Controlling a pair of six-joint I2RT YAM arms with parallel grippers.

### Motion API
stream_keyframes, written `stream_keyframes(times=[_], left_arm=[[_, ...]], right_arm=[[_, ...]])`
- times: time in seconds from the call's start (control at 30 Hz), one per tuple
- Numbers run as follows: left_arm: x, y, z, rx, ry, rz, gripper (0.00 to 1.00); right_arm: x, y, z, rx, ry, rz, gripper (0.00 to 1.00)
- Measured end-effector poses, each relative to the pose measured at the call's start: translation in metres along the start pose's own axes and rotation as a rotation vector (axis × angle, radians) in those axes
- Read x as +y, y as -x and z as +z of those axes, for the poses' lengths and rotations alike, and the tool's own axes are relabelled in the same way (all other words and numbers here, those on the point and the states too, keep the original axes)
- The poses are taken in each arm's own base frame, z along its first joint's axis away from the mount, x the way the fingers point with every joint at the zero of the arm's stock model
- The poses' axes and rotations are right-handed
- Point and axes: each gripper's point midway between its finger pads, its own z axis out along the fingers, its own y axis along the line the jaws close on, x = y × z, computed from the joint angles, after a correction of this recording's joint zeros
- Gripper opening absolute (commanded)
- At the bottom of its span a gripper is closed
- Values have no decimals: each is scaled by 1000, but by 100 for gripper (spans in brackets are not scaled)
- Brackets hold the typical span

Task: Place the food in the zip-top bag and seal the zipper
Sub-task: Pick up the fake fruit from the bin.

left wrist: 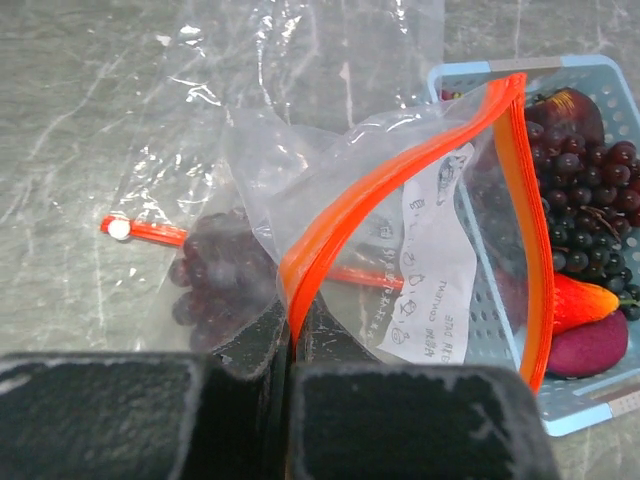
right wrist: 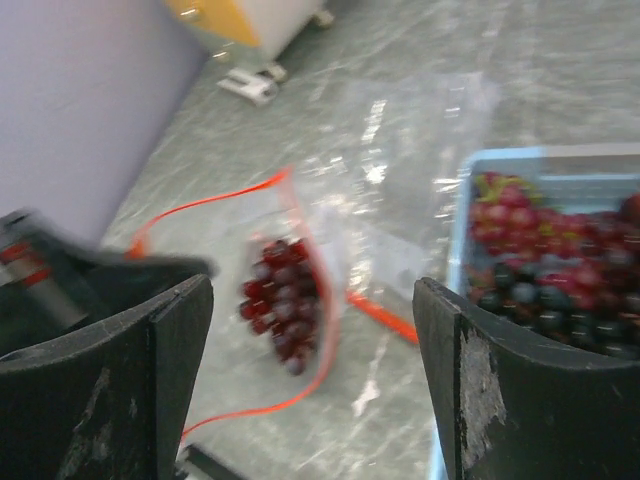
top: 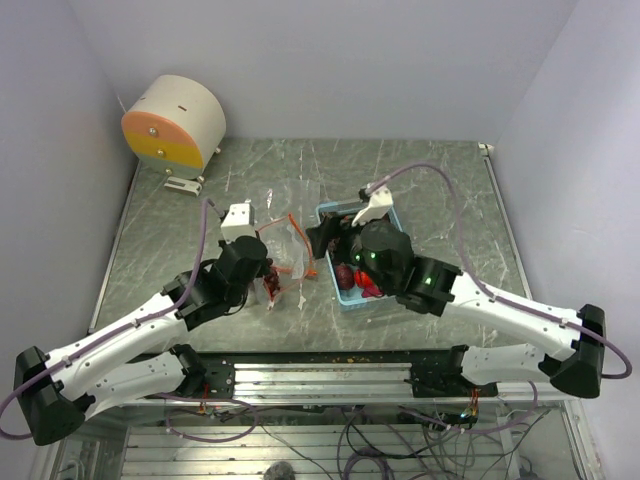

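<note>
The left gripper [left wrist: 292, 335] is clamping the zipper [left wrist: 400, 165], and the zip-top bag [left wrist: 340, 200] is gaping rightward. The right gripper [right wrist: 312, 310], jaws wide and empty, is hovering nearer the food [right wrist: 560, 265] in the tray [right wrist: 500, 158], just right of that mouth.

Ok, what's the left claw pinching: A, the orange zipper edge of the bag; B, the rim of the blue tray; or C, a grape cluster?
A: the left wrist view shows the left claw shut on the zipper at the mouth of the zip-top bag.
</note>
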Motion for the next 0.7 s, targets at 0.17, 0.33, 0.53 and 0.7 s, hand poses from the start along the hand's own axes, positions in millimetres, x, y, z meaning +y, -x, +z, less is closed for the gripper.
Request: stream_keyframes(times=[0.17,0.33,0.53,0.7], left_arm=[[4,13,-4,-27,26,5,7],[6,20,-9,-43,22,-1,7],[8,15,-8,-36,22,12,7],[7,11,-7,-32,15,14,7]], right_arm=[[-84,6,22,35,-217,6,82],[-161,-30,51,182,-410,-46,80],[-212,-75,86,381,-503,-118,78],[-242,-88,89,449,-554,-155,77]])
